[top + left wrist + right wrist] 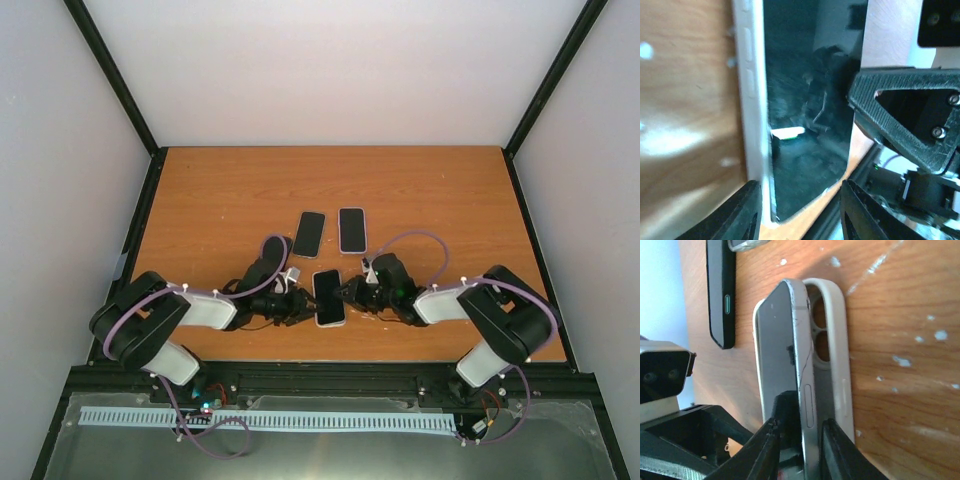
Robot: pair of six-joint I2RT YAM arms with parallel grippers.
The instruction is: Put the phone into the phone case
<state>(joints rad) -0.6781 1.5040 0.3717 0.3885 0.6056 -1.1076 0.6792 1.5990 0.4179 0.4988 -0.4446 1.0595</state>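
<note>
The phone (775, 350), tilted in the case (840, 340), is pinched by the right gripper (805, 412). Whether the left gripper (799, 187) is closed cannot be told.

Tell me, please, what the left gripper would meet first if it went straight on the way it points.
The phone, partly in its white case: it lies between the fingers of the left gripper. Just beyond it, probably the right gripper.

I work in a lab test cell: a wooden table (420, 190) boxed in by white panels (330, 60) and black frame posts (110, 75), a black mounting rail (330, 378) and white cable duct (270, 420) along my near edge.
</note>
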